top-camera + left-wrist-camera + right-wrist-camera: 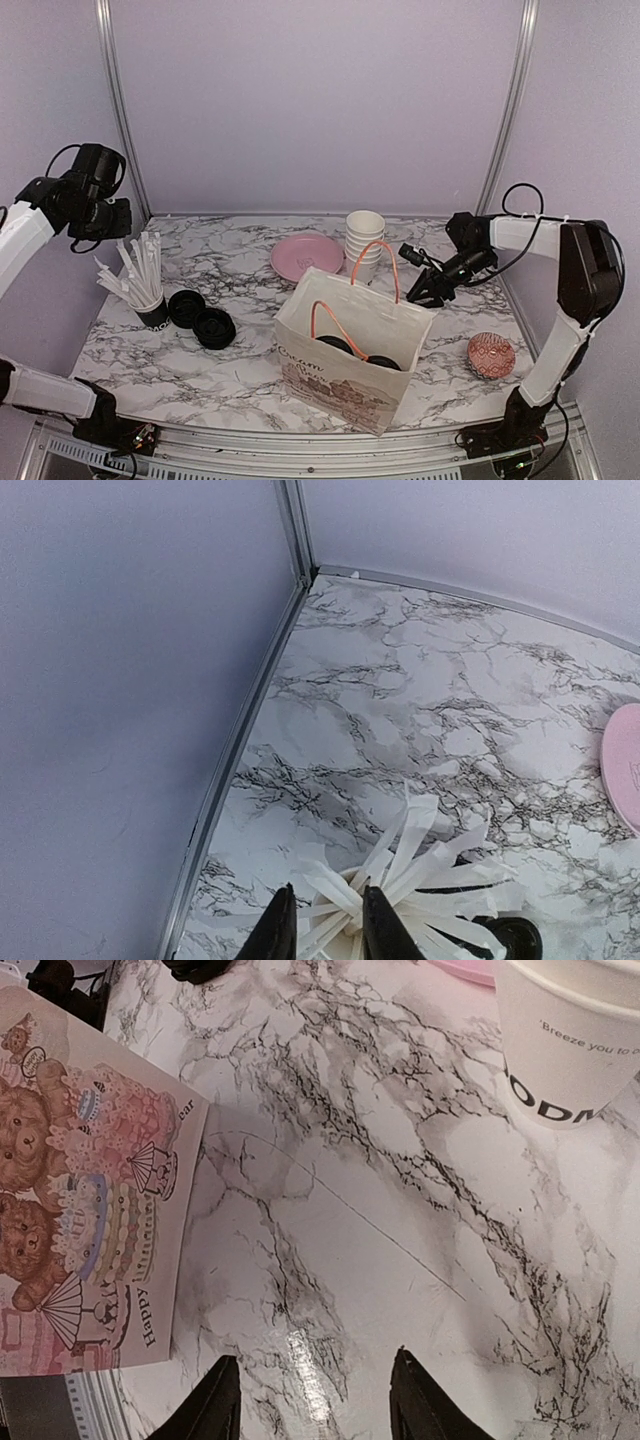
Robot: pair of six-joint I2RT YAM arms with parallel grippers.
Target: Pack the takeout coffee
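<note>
Two takeout coffee cups stand inside the white paper bag (345, 375); only their black lids (335, 345) (383, 362) show. My right gripper (425, 287) (314, 1360) hovers open over bare marble just right of the bag (90, 1180), with nothing between its fingers. The lidless bottom cup (570, 1040) of a stack stands ahead of it. My left gripper (103, 218) (328, 905) is raised at the far left, above the cup of wrapped straws (400, 890). Its fingers stand a narrow gap apart, and I see nothing held between them.
A stack of empty white cups (365, 245) and a pink plate (307, 257) stand behind the bag. The straw cup (147, 290) and two loose black lids (186, 308) (215, 328) are at the left. A pink patterned bowl (491, 355) sits at the right.
</note>
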